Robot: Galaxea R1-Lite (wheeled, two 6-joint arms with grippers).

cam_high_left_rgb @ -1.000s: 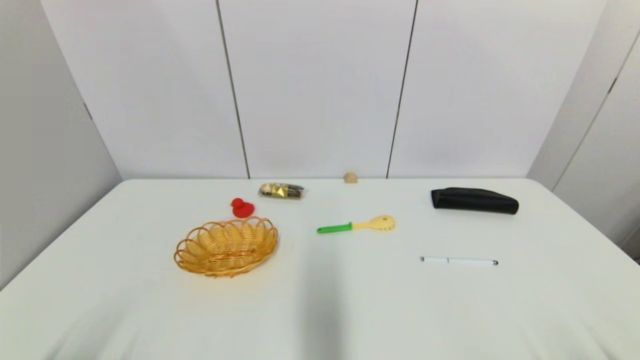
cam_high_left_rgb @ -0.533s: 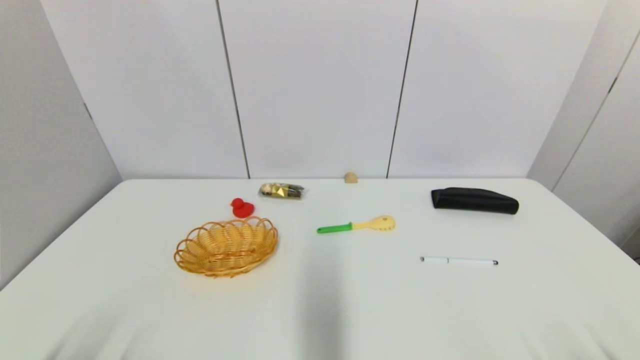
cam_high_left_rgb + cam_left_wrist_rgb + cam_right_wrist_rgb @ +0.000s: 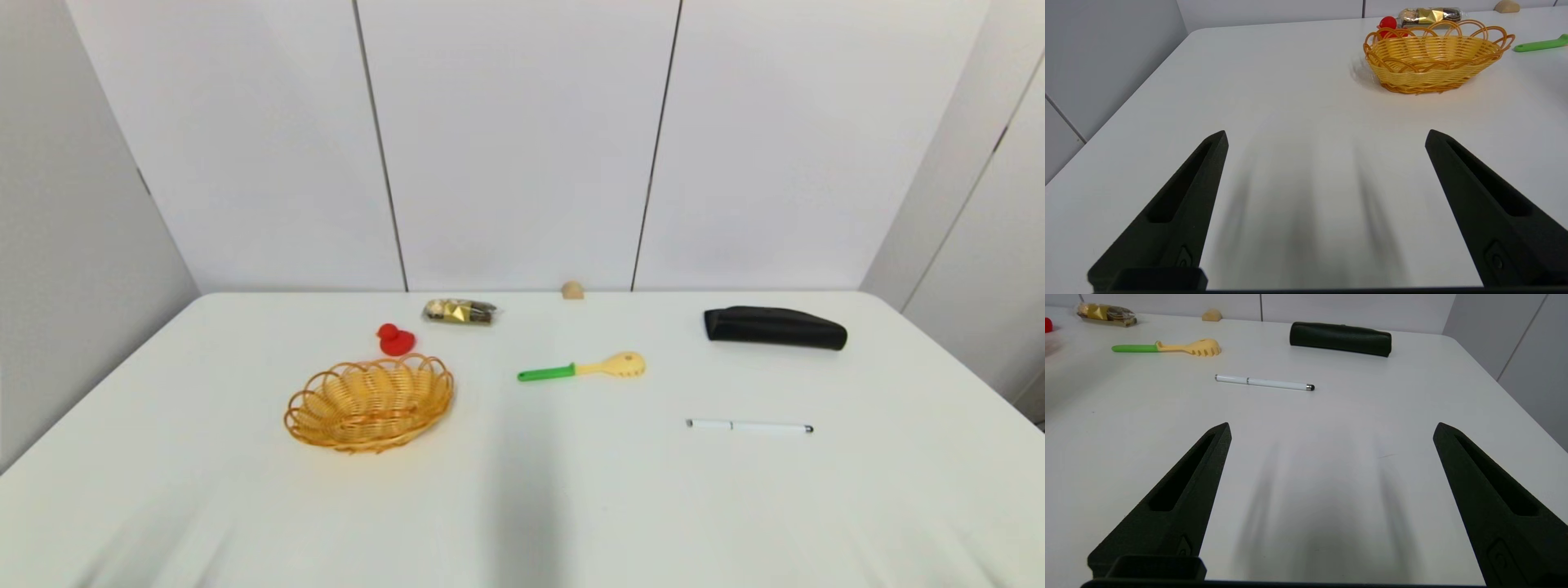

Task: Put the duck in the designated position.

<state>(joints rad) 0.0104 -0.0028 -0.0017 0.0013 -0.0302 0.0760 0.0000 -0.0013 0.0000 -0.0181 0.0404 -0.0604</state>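
The small red duck [image 3: 395, 339] sits on the white table just behind the far rim of the wicker basket [image 3: 369, 401]. In the left wrist view the duck [image 3: 1387, 24] peeks over the basket [image 3: 1433, 61], partly hidden by its rim. My left gripper [image 3: 1327, 136] is open and empty, low over the near left of the table, well short of the basket. My right gripper [image 3: 1331, 428] is open and empty over the near right of the table. Neither arm shows in the head view.
A green-handled yellow pasta spoon [image 3: 582, 368] lies mid-table, a white pen [image 3: 749, 425] to its right, a black case [image 3: 774, 327] at the far right. A gold-wrapped snack pack [image 3: 460, 311] and a small beige lump [image 3: 572, 290] lie near the back edge.
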